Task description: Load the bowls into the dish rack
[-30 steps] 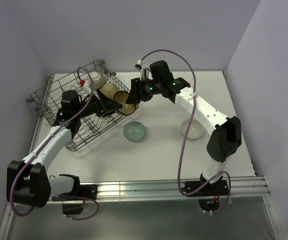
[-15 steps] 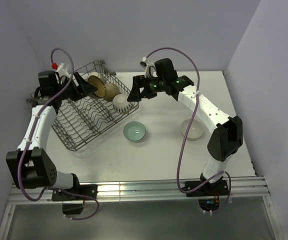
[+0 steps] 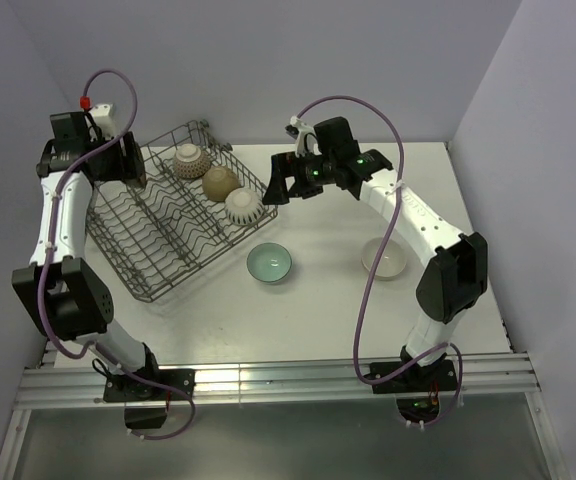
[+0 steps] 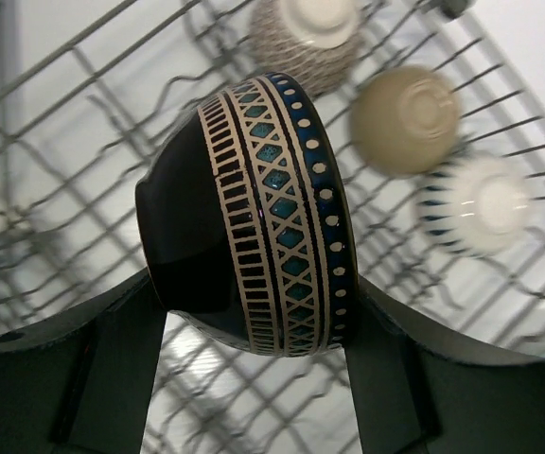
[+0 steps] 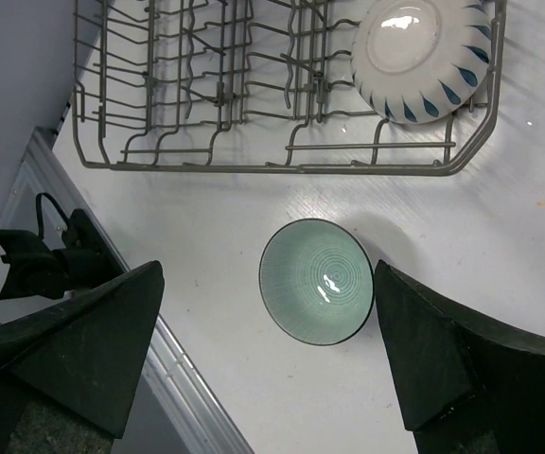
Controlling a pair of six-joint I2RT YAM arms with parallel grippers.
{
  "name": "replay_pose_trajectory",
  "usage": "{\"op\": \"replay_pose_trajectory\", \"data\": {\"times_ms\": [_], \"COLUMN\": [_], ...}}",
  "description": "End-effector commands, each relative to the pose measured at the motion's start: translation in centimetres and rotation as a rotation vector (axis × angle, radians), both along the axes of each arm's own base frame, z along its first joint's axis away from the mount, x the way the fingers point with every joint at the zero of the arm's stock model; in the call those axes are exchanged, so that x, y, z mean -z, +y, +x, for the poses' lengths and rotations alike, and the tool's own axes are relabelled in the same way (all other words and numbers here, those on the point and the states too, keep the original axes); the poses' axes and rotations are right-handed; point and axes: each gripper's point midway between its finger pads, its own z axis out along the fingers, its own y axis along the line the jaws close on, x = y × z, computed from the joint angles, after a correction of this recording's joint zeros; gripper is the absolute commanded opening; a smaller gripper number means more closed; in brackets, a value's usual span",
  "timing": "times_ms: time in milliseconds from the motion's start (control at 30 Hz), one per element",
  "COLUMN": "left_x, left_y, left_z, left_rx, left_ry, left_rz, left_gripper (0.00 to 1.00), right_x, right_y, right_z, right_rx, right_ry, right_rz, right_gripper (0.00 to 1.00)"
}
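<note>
The grey wire dish rack [image 3: 163, 240] stands at the back left of the table. Three bowls rest in its far right part: a speckled one [image 3: 190, 158], a tan one [image 3: 219, 183] and a white one with blue drops [image 3: 243, 205]. My left gripper [image 3: 130, 166] is raised over the rack's far left corner. In the left wrist view it [image 4: 254, 284] is shut on a black bowl with a tan and blue patterned band [image 4: 272, 208]. My right gripper [image 3: 278, 188] hangs open and empty above a teal bowl [image 5: 317, 281] on the table by the rack's right end.
A plain white bowl [image 3: 384, 258] sits on the table at the right, near the right arm's elbow. The teal bowl also shows from above [image 3: 269, 263]. Walls close in behind the rack and on both sides.
My left arm has swung up and to the left, from the rack's right end to over its far left corner, with the dark bowl. The right gripper has drawn back slightly from the rack.
</note>
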Motion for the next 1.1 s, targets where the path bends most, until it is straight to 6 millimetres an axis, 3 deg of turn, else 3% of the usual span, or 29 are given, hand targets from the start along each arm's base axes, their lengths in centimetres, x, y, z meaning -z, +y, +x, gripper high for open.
{"op": "replay_pose_trajectory", "data": {"times_ms": [0,233,300,433,800,1067], "left_x": [-1.4,1.1,2.5,3.3,4.7,5.9], "left_y": [3.8,8.1,8.7,10.6,14.0,14.7], "left_z": [0.7,1.3,1.4,1.8,2.7,3.5], "left_rx": [-0.003,-0.016,0.012,0.001,0.018,0.075], "left_ry": [-0.019,0.101,0.152,0.183,0.249,0.262], "left_rz": [0.219,0.354,0.369,0.428,0.632,0.696], "left_gripper": [0.00,0.00,0.00,0.00,0.00,0.00], "right_x": [-3.0,-2.0,-1.7,-1.2,-0.3,0.3], "right_y": [-0.8,-1.3,-1.4,-1.7,-2.4,-2.7], "right_z": [-0.3,-0.2,-0.2,-0.1,0.2,0.2], "right_rx": [0.004,0.011,0.010,0.014,0.021,0.025], "right_ry": [-0.088,-0.078,-0.075,-0.064,-0.052,-0.035], "right_rz": [0.016,-0.007,-0.012,-0.017,-0.029,-0.039], "right_gripper": [0.99,1.00,1.00,1.00,1.00,1.00]}}
